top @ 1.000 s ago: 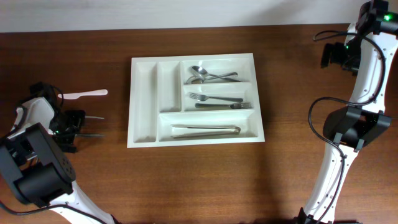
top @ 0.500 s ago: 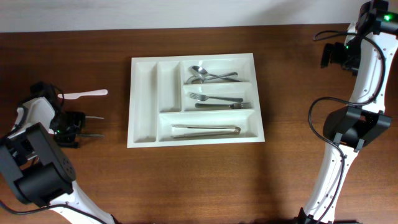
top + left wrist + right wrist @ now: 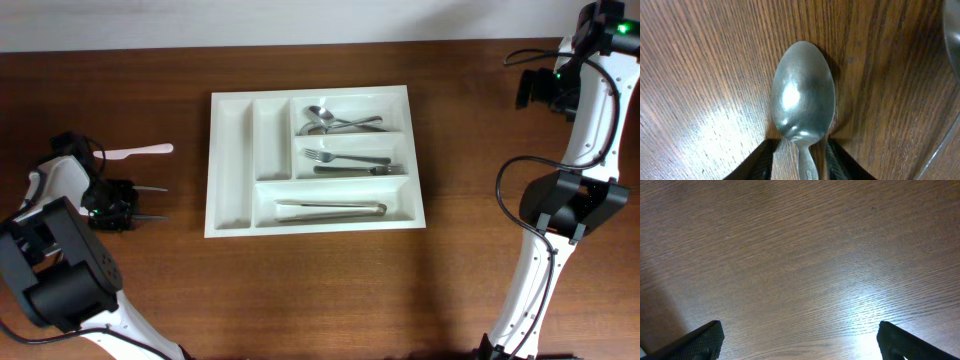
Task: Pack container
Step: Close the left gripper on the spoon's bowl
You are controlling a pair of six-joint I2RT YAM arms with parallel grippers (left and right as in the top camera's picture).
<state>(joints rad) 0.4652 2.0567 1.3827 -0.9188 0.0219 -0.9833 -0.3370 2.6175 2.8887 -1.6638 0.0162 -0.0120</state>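
Observation:
A metal spoon (image 3: pixel 802 102) lies bowl-up on the wood in the left wrist view. My left gripper (image 3: pixel 799 165) straddles its neck, and a sliver of wood shows between the handle and each finger, so it stands open. From overhead that gripper (image 3: pixel 122 203) sits left of the container (image 3: pixel 230 165), a white tray. The tray's compartments hold spoons (image 3: pixel 335 122), a fork (image 3: pixel 345 157), a knife (image 3: pixel 360 170) and tongs (image 3: pixel 330 209). My right gripper (image 3: pixel 800 342) is wide open over bare wood, at the far right (image 3: pixel 540 88) from overhead.
A white plastic utensil (image 3: pixel 140 151) lies on the table above the left gripper. Two thin metal pieces (image 3: pixel 150 217) stick out to the right of that gripper. Another metal utensil's edge (image 3: pixel 952 35) shows at the right of the left wrist view.
The left gripper's jaws have narrowed in around the spoon's neck. The right arm, tray and its contents have stayed still.

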